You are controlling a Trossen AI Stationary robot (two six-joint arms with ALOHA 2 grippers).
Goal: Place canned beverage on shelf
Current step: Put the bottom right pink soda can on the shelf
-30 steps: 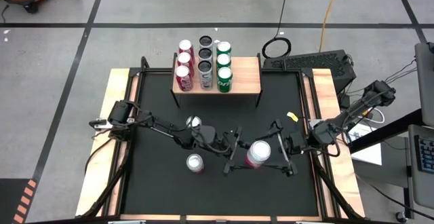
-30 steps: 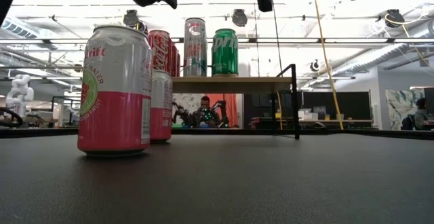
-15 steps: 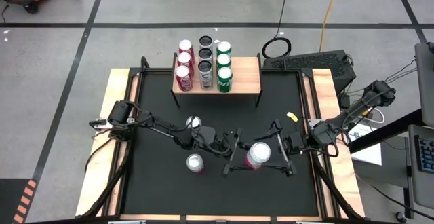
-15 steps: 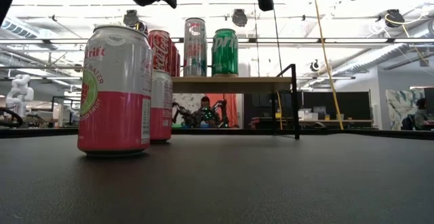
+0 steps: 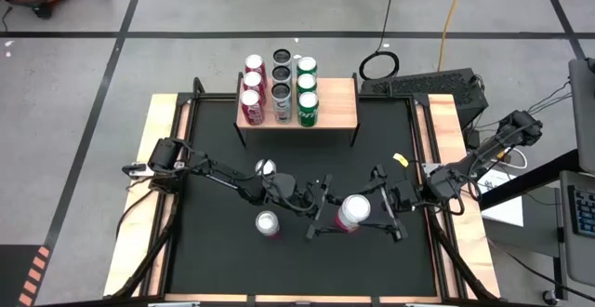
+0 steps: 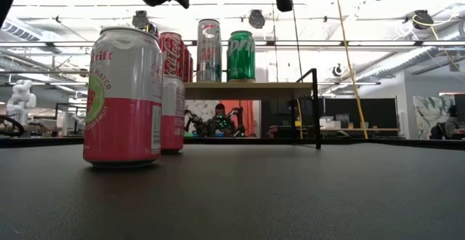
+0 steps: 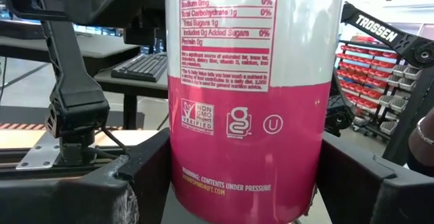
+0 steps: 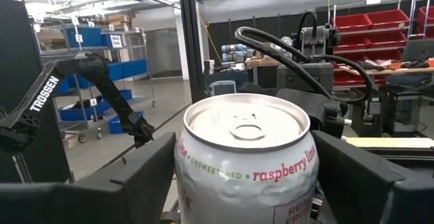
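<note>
A pink-and-white can [image 5: 353,212] hangs upright above the middle of the black table [image 5: 214,270], between my two grippers. My left gripper [image 5: 333,212] reaches it from the table's left and is shut on it [image 7: 244,115]. My right gripper [image 5: 373,210] comes from the right with a finger on each side of the can's top [image 8: 245,125]. The shelf [image 5: 339,102], a light-wood board on black legs at the far edge, carries several cans in three rows: red, silver and green. It also shows in the low view as the shelf [image 6: 247,89]. My left gripper pinches the can's lower wall [image 7: 178,173] between its two fingers, which lie level and come from the table's left. The can stands upright in the hold, clear of the table. My right gripper has its fingers [image 8: 139,176] against the can's upper wall just under the rim [image 8: 184,157]. They lie level and come from the table's right.
Two more cans stand on the table left of the held one: a pink-and-white can [image 5: 268,223] [image 6: 122,94] nearer and a red-and-white can [image 5: 267,167] [image 6: 173,113] farther. A small yellow scrap [image 5: 401,160] lies at the right. Wooden strips [image 5: 153,158] line the table's sides.
</note>
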